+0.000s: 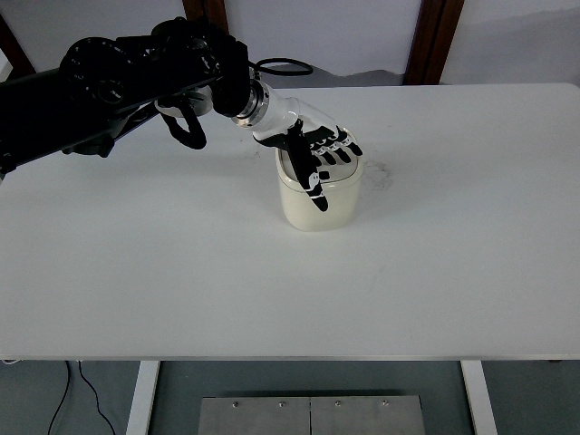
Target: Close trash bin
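Closing step: left hand (319,156), fingers spread flat and holding nothing, rests on the bin (318,201) lid. Next move: press downward until seated.

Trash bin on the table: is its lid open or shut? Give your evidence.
Nearly shut, apparently. The left hand lies flat on the trash bin, covering most of its lid; full closure cannot be told.

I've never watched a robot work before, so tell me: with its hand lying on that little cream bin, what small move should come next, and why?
Probably a short press straight down, then a lift. The left hand lies flat on the trash bin's lid, fingers spread across it and the thumb hanging over the front wall of the trash bin. The lid looks nearly level, but I cannot tell whether it has fully seated.
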Tool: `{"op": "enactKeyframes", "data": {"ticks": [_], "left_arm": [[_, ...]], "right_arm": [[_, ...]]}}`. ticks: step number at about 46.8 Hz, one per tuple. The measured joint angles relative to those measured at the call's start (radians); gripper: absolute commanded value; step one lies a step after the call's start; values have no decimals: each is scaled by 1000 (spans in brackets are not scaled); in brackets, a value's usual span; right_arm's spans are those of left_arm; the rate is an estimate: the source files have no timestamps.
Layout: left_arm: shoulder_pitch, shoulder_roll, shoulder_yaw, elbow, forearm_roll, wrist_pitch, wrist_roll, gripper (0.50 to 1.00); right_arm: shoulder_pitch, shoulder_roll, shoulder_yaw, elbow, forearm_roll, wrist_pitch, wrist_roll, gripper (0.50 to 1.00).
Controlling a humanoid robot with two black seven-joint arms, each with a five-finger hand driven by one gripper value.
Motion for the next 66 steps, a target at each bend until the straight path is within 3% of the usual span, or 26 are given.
{"op": "enactKeyframes", "data": {"ticks": [22,35,42,47,55,59,66], "left_arm": [[-6,58,-82,93,-175,32,-15,1000],[50,131,-235,156,-228,107,-20,1000],[110,187,-310,183,-270,166,-96,1000],[165,239,-341,185,-274,220,-204,1000],[269,310,-420,185,-273,259,-349,1000],[335,333,-491,185,-273,263,-377,1000],[459,353,-641,185,-274,263,-382,1000]], "right_arm": [[0,0,0,0,0,0,0,991],[0,0,0,0,0,0,0,991],[0,0,0,0,0,0,0,991],[0,0,0,0,0,0,0,991],[0,0,0,0,0,0,0,991],[0,0,0,0,0,0,0,991],[0,0,0,0,0,0,0,991]]}}
